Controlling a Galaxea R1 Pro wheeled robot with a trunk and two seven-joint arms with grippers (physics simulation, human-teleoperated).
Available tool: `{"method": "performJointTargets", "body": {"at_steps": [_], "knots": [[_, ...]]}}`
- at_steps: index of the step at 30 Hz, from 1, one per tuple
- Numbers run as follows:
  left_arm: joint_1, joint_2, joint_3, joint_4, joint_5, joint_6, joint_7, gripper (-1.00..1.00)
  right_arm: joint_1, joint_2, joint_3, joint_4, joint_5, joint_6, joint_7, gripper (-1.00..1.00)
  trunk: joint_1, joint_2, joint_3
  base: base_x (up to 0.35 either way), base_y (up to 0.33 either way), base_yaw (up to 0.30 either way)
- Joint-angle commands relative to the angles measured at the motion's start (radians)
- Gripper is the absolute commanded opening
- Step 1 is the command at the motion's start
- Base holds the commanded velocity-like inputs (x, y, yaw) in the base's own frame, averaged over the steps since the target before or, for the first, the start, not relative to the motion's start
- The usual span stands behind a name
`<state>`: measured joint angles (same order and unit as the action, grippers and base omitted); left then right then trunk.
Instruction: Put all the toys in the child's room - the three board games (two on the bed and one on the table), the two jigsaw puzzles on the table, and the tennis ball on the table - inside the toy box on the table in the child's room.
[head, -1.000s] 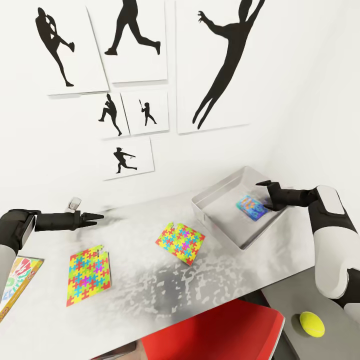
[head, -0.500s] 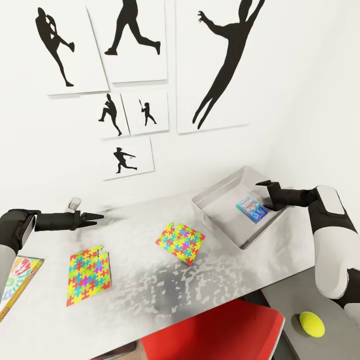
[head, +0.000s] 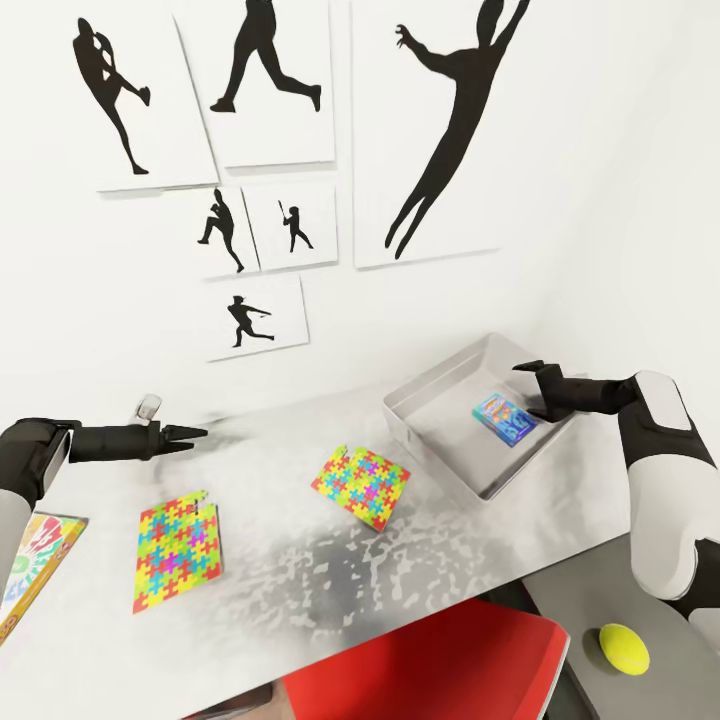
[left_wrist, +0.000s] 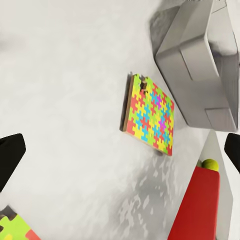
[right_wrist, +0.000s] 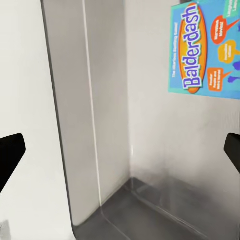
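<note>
The grey toy box (head: 440, 450) sits on the table at the right. A blue Balderdash board game (head: 503, 417) lies flat on its floor, also seen in the right wrist view (right_wrist: 205, 47). My right gripper (head: 528, 392) hovers open just above the box's right side, holding nothing. Two colourful jigsaw puzzles lie on the table, one in the middle (head: 361, 485) and one further left (head: 177, 548). Another board game (head: 30, 570) lies at the table's left edge. My left gripper (head: 190, 436) is open above the table's left rear. The yellow tennis ball (head: 623, 648) rests on a low grey surface at the lower right.
A red chair (head: 430, 665) stands at the table's front edge. The wall with silhouette posters (head: 270, 85) runs directly behind the table. The left wrist view shows the middle puzzle (left_wrist: 150, 117), the box (left_wrist: 200, 65), the ball (left_wrist: 210, 164) and the chair (left_wrist: 195, 205).
The blue board game was blurred in motion inside the box and now lies still. My right gripper has barely moved. The left arm has not moved.
</note>
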<state>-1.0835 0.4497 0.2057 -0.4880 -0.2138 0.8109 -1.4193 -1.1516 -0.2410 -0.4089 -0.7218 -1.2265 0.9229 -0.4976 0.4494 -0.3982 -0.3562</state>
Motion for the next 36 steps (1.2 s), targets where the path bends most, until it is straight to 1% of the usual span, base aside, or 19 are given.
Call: {"method": "performJointTargets", "body": {"at_steps": [1, 9, 16, 21, 27, 36], "knots": [[-0.001, -0.001, 0.006, -0.001, -0.01, 0.01, -0.008, 1.0, -0.001, 0.0, -0.002, -0.001, -0.01, 0.002, -0.01, 1.0, 0.001, -0.002, -0.001, 0.0, 0.0, 0.0], [-0.001, 0.001, 0.006, -0.001, -0.007, 0.01, -0.009, 1.0, 0.0, 0.0, -0.004, -0.002, -0.01, 0.002, -0.009, 1.0, 0.001, -0.002, 0.012, -0.012, 0.001, 0.0], [-0.001, 0.002, 0.006, -0.001, -0.007, 0.01, -0.009, 1.0, 0.0, 0.001, -0.004, -0.002, -0.01, 0.003, -0.007, 1.0, 0.001, -0.002, 0.023, -0.16, 0.061, 0.0], [-0.001, 0.004, 0.006, -0.001, -0.006, 0.01, -0.009, 1.0, 0.001, 0.003, -0.004, -0.002, -0.01, 0.004, -0.007, 1.0, 0.001, -0.002, 0.031, -0.064, 0.025, -0.007], [-0.001, 0.004, 0.006, -0.001, -0.006, 0.01, -0.009, 1.0, 0.001, 0.001, -0.004, -0.002, -0.011, 0.004, -0.006, 1.0, 0.001, -0.002, 0.041, -0.05, 0.005, -0.056], [-0.001, 0.004, 0.006, 0.0, -0.006, 0.01, -0.009, 1.0, 0.001, -0.001, -0.005, -0.002, -0.011, 0.004, -0.005, 1.0, 0.001, -0.002, 0.056, -0.163, 0.068, -0.091]]}}
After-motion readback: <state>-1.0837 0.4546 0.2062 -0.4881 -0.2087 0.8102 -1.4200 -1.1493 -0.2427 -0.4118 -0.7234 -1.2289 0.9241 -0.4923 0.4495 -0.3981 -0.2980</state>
